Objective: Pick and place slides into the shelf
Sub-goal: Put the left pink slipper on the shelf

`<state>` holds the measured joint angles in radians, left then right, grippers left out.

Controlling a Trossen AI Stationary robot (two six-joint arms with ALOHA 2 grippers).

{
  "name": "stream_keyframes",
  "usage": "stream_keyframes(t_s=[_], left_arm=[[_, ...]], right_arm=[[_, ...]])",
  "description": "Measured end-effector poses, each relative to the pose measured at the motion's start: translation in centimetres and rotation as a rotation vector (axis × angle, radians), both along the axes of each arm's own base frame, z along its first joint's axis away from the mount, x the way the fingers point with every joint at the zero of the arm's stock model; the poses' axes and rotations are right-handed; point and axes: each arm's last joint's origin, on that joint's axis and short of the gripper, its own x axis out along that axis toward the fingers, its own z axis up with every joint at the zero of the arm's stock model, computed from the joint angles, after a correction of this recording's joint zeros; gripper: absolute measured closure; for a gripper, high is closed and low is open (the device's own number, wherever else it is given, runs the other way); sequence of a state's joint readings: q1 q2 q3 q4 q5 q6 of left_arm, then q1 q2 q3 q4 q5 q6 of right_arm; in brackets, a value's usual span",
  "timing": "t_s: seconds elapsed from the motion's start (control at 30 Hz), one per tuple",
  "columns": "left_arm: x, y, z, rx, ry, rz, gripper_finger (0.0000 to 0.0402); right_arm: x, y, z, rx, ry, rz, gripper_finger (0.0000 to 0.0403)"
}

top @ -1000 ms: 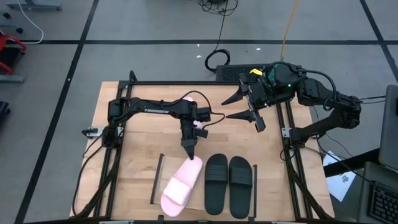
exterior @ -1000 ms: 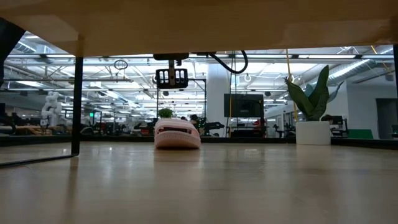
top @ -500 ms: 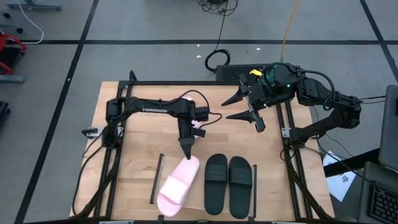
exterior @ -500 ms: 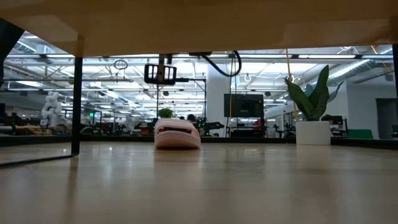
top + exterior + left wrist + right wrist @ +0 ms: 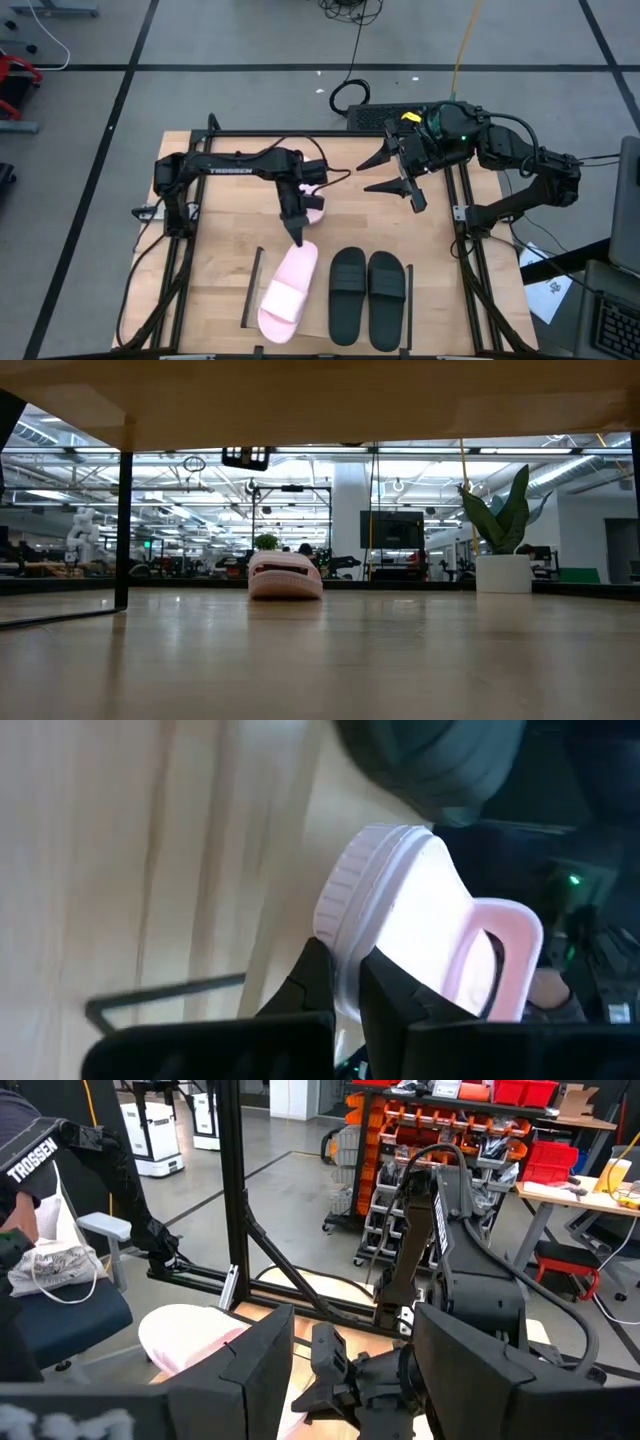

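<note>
High view: 1 pink slide [image 5: 287,292] hangs slanted over the shelf [image 5: 325,270], left of 2 black slides [image 5: 367,297] set side by side. Left gripper [image 5: 296,240], fingers pressed together, holds the pink slide's far end. A 2nd pink slide [image 5: 314,209] sits on the table behind that arm. Right gripper [image 5: 396,174] waits spread wide at the table's far edge.

My wooden table [image 5: 215,215] carries the shelf [image 5: 320,300] at six o'clock. On its board lie two black slides [image 5: 367,297] side by side; my left gripper holds one pink slide above it, angled toward one o'clock.
</note>
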<state>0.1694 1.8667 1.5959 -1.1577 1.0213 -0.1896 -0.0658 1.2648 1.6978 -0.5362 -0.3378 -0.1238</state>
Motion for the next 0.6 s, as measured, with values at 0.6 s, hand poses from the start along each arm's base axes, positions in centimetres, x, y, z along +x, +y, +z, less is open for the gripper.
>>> stream_keyframes(t_s=[0.6], left_arm=[[-1.0, -1.5, 0.2, 0.114, 0.148, 0.004, 0.0394]], right_arm=[[-0.1, 0.0, -0.3, 0.002, 0.031, 0.0, 0.0206]])
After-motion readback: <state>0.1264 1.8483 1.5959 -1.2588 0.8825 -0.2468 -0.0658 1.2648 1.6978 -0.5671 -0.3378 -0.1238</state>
